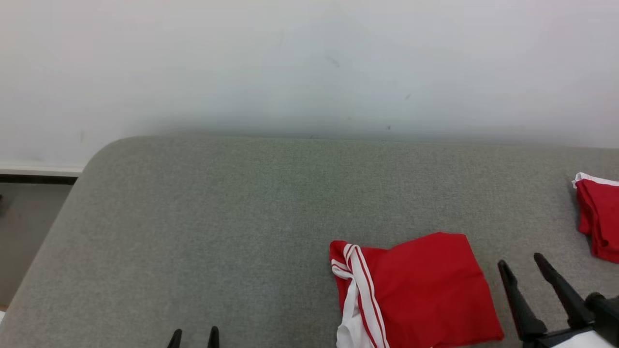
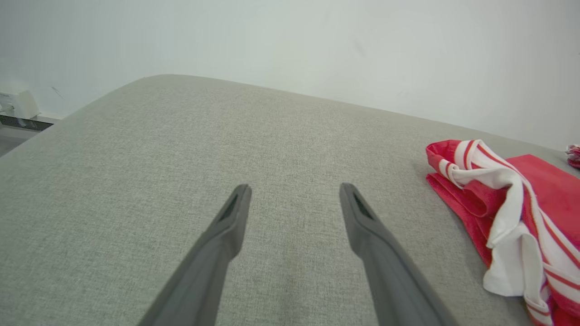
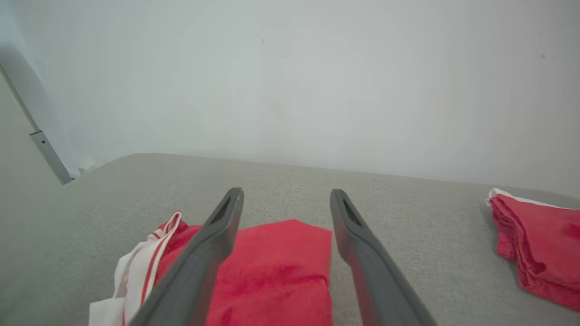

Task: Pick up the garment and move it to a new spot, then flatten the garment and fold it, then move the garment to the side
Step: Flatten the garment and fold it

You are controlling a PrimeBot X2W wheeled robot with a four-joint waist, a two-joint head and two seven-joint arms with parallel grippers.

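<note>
Our right claw point(image 1: 521, 261) and left claw point(image 1: 194, 332) stand spread, empty. We should pinch the folded garment point(image 1: 425, 285) through every layer.

Grey padded top before me, two red cloths lying on it.

The grey woven surface point(image 1: 208, 217) has a rounded corner at my far left and is bare over its left half. A folded red garment point(image 1: 430, 285) lies flat on it near my edge, right of centre, its white, red-striped band point(image 1: 360, 290) bunched along the left side (one end spills toward me). A second red bundle point(image 1: 599, 217) lies well apart at far right.
</note>
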